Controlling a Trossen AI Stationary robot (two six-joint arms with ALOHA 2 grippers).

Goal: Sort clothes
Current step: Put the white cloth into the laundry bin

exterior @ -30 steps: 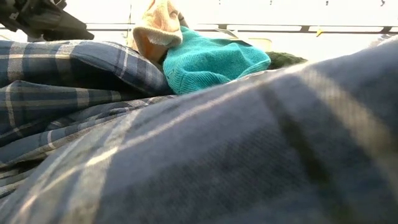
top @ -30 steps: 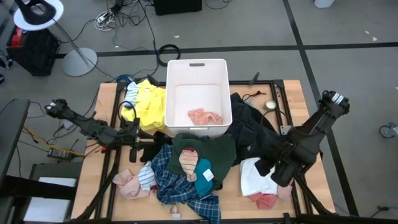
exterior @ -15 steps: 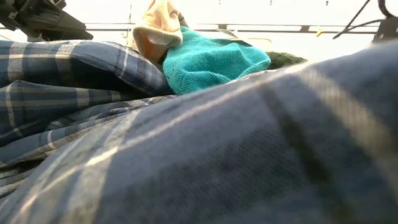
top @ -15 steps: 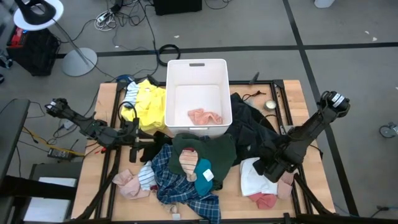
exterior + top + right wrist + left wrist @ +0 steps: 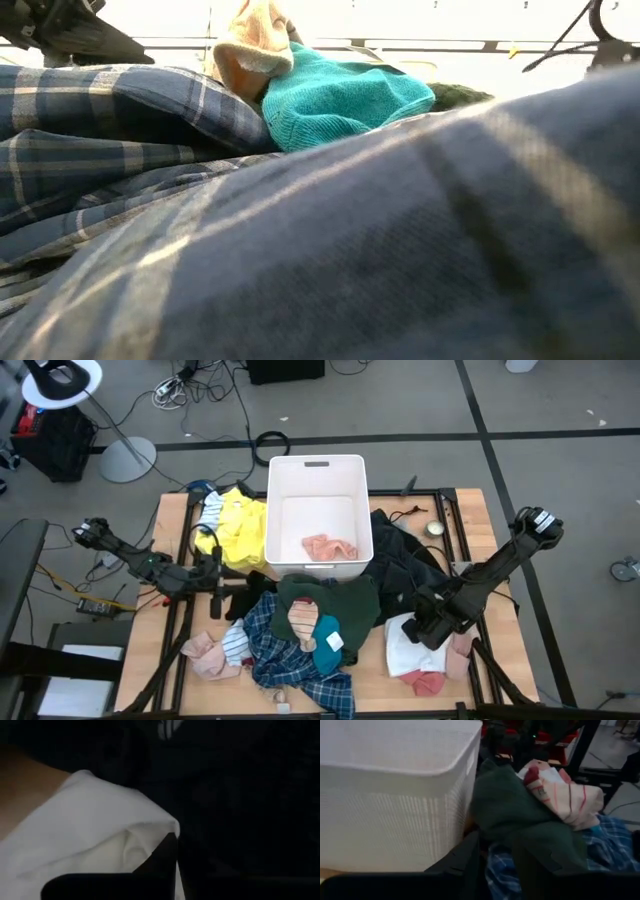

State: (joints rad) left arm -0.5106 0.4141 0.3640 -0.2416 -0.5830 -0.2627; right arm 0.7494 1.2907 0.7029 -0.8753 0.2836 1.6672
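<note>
1. The clothes are mostly heaped at the near half of the table: a dark green top (image 5: 330, 600) just in front of the basket (image 5: 318, 470), a blue plaid shirt (image 5: 285, 660) spilling toward 6 o'clock, a teal sock (image 5: 328, 635) on top of it, and a striped sock (image 5: 235, 643) and pink piece (image 5: 205, 655) at about 7 o'clock.
2. A yellow piece (image 5: 238, 530) lies at 9 o'clock of the basket, a black heap (image 5: 400, 555) at its 4 o'clock, and a white piece (image 5: 402, 645) with a pink-red one (image 5: 428, 682) toward 5 o'clock of the table.
3. One pink garment (image 5: 330, 546) lies inside the basket, so I judge the basket to be the sorting target and most of the pile still waits.
4. My right gripper (image 5: 430, 630) sits low at the seam where the white piece meets the black heap. In my right wrist view one finger (image 5: 162, 862) presses against the white fold (image 5: 100, 840). The fingers are nearly closed, but I cannot tell whether cloth is caught between them.
5. My left gripper (image 5: 222, 595) waits near the table's left side, at 7 o'clock of the basket, fingers parted and holding nothing, aimed at the green top.
</note>
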